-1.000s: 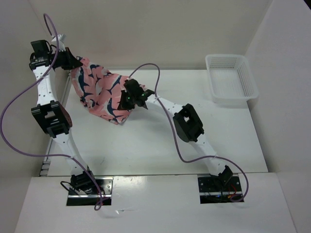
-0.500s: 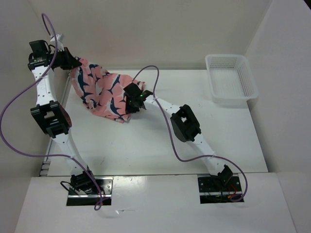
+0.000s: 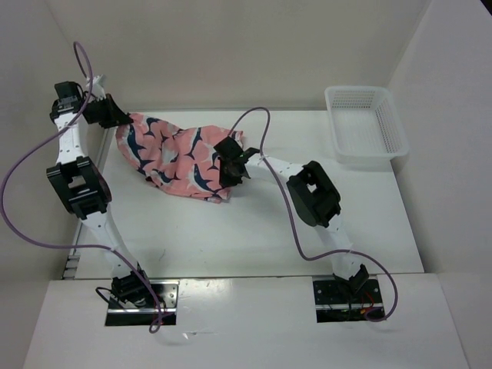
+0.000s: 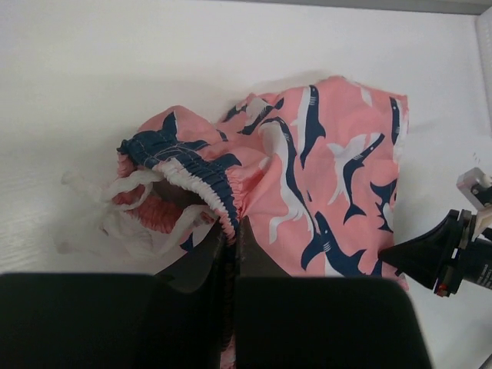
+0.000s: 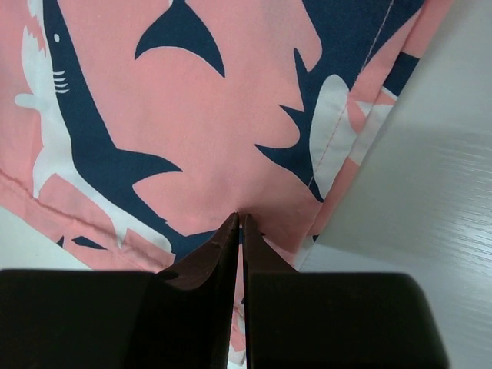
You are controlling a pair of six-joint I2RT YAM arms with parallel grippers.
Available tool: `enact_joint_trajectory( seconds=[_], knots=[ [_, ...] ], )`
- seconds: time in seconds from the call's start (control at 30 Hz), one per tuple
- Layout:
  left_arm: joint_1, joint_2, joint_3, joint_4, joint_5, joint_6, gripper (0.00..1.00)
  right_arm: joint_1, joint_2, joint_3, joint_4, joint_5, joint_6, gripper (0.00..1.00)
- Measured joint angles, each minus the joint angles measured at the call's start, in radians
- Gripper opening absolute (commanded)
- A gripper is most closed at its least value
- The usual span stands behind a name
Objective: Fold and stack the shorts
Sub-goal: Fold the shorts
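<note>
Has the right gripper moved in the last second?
Yes. The right gripper, shut on the shorts, has shifted right, toward the white mesh basket, pulling the cloth wider.

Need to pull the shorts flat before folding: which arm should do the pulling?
Right, probably. The left gripper clamps the waistband in the far left corner of the table, close to the wall. The right gripper clamps the opposite hem, with table room to its right to pull the shorts taut.
</note>
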Motion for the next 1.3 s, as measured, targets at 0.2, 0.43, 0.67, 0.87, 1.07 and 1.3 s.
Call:
enact_joint_trajectory(
  seconds=[0.2,0.43,0.67,0.87,1.07,1.3],
  knots=[
    [0.0,-0.012,-0.13,0.013,-0.018,0.0,0.0,-0.007,-0.036,-0.049,-0.003,0.021,-0.035,0.09],
    [0.0,-0.035,-0.191,0.012,-0.048,0.0,0.0,-0.008,-0.076,-0.087,-0.032,0.025,-0.079,0.08],
    [0.0,-0.111,-0.085,-0.004,-0.047,0.0,0.0,-0.008,-0.093,-0.119,-0.026,0.023,-0.099,0.07],
    [-0.019,-0.172,-0.022,-0.013,-0.028,0.0,0.0,-0.008,-0.121,-0.167,-0.02,0.015,-0.101,0.07],
    [-0.108,-0.178,-0.016,-0.035,-0.051,0.001,0.0,-0.008,-0.13,-0.168,-0.019,0.007,-0.111,0.08],
    [-0.218,-0.178,-0.029,-0.068,-0.174,0.0,0.0,-0.018,-0.237,-0.225,-0.019,0.016,-0.114,0.1]
  ],
)
